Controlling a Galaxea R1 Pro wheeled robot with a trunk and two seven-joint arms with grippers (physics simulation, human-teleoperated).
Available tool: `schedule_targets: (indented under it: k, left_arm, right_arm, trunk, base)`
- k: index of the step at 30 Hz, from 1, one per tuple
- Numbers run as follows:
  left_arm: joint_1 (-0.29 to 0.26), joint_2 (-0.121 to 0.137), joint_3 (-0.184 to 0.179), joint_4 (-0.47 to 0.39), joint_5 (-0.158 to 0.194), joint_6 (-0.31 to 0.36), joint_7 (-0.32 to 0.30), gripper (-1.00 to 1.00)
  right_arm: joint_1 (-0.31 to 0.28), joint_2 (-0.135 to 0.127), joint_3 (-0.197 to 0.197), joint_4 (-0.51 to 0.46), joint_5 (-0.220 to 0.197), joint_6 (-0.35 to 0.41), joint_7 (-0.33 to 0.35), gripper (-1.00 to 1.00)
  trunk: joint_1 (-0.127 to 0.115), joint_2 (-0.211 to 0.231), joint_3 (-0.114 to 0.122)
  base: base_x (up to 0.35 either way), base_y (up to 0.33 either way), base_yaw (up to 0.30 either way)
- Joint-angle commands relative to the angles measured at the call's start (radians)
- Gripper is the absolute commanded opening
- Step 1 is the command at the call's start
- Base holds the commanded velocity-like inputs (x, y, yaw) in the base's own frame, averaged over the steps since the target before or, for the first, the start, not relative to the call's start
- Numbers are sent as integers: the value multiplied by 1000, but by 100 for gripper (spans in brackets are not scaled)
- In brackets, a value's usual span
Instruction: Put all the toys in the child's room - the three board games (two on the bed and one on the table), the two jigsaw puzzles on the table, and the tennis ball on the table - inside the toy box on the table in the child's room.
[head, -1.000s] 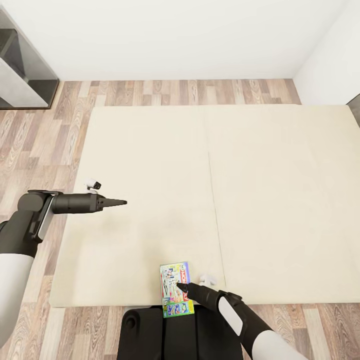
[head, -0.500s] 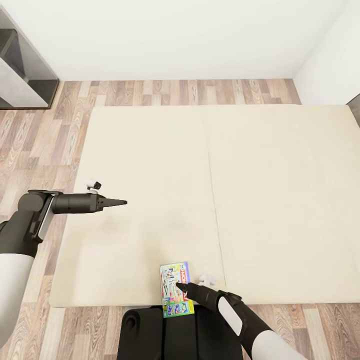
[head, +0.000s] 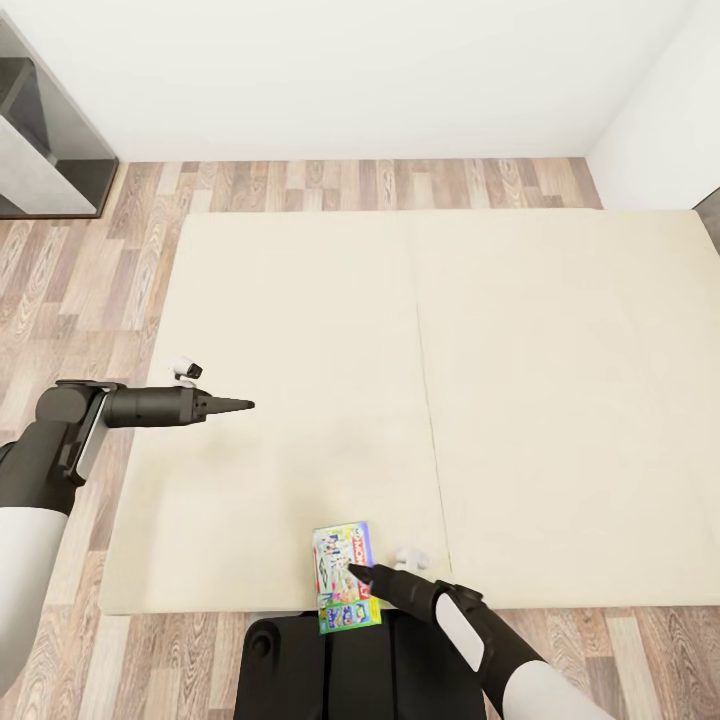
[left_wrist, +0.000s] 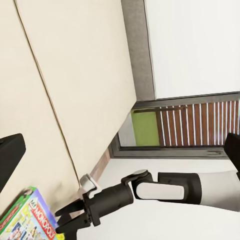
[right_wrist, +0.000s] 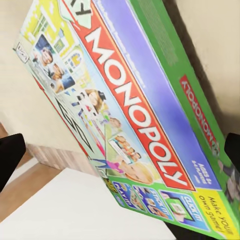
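One board game (head: 343, 580), a green Monopoly box with a red band (right_wrist: 125, 110), lies on the near edge of the beige bed (head: 300, 330) and overhangs it toward my base. My right gripper (head: 352, 570) is over the box's middle with its fingers (right_wrist: 10, 152) spread wide, the box lying between them. In the left wrist view the box (left_wrist: 25, 220) and the open right gripper (left_wrist: 67, 220) appear side by side. My left gripper (head: 245, 405) hovers open over the bed's left part, holding nothing.
A dark grey shelf unit (head: 45, 140) stands at the far left against the white wall. Wood-plank floor (head: 80, 280) runs along the bed's left and far sides. My dark base (head: 300, 670) sits right at the bed's near edge.
The board game has slid slightly left and turned a little, and my right gripper tip has moved left with it. The left arm has not moved.
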Motion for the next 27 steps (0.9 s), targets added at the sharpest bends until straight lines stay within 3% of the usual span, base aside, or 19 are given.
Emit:
schedule_targets:
  k: [1,27]
  left_arm:
    - [0,0,0,0,0,11,-4,100]
    - [0,0,0,1,-2,11,1,100]
  right_arm:
    - [0,0,2,0,-7,5,1,100]
    - [0,-7,1,1,-5,-5,10,100]
  trunk:
    - [1,-1,-1]
    - [1,-1,-1]
  base:
    - [0,0,0]
    - [0,0,0]
